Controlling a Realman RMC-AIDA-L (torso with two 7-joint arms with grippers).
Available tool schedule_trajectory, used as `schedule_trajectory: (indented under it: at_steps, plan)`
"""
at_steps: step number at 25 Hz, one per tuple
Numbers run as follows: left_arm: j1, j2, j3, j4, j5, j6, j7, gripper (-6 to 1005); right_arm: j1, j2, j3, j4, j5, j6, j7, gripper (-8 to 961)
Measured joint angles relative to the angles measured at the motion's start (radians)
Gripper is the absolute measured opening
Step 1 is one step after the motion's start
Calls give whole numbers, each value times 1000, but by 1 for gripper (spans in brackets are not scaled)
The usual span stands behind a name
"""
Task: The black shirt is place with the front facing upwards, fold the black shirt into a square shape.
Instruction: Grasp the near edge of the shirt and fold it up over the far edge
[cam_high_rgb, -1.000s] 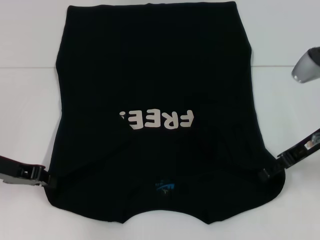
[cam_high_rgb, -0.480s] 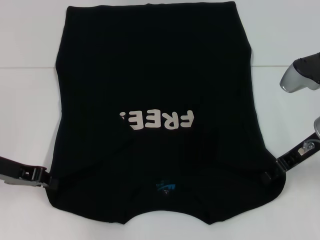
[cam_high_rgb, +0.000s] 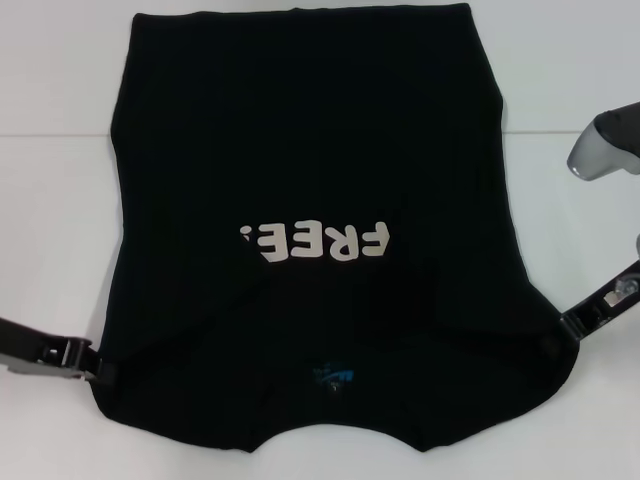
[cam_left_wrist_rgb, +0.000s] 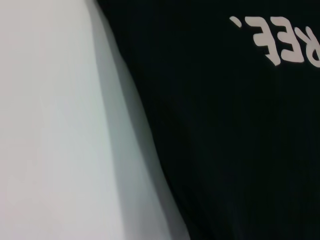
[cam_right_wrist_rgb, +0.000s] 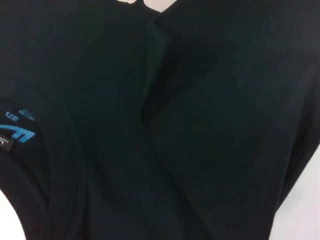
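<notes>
The black shirt (cam_high_rgb: 320, 180) lies flat on the white table (cam_high_rgb: 50, 220), collar and blue neck label (cam_high_rgb: 332, 376) at the near edge, both sleeves folded inward over the off-white "FREE!" letters (cam_high_rgb: 315, 241). The left gripper (cam_high_rgb: 100, 370) and right gripper (cam_high_rgb: 572, 330) sit at its near corners; the left one holds the cloth, and the right one's grip cannot be told.

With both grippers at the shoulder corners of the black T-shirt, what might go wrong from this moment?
1. The left gripper and right gripper each meet only the outer edge of the large black cotton T-shirt, so a corner might slip free.
2. The sleeves are already folded inward; uneven pulling might undo these flaps.
3. The far hem reaches past the white table edge line, so it might drag.
</notes>
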Motion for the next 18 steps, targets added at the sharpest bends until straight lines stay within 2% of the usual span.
schedule_trajectory:
  at_steps: [2, 4, 11, 15, 18]
  plan:
    - [0, 8, 0, -16, -1, 17, 5, 37, -8, -7, 1, -14, 2, -26, -11, 122]
    - [-7, 27, 0, -52, -3, 58, 27, 37, -19, -16, 7, -30, 3, -71, -33, 40]
    - [-27, 94, 6, -157, -2, 312, 187, 38, -62, -54, 30, -18, 3, -298, -169, 34]
    - [-24, 111, 15, -193, -1, 455, 246, 38, -98, -48, 40, -10, 4, -444, -264, 35]
    - [-20, 128, 38, -254, -1, 472, 312, 37, -117, -42, 64, 9, 4, -450, -293, 35]
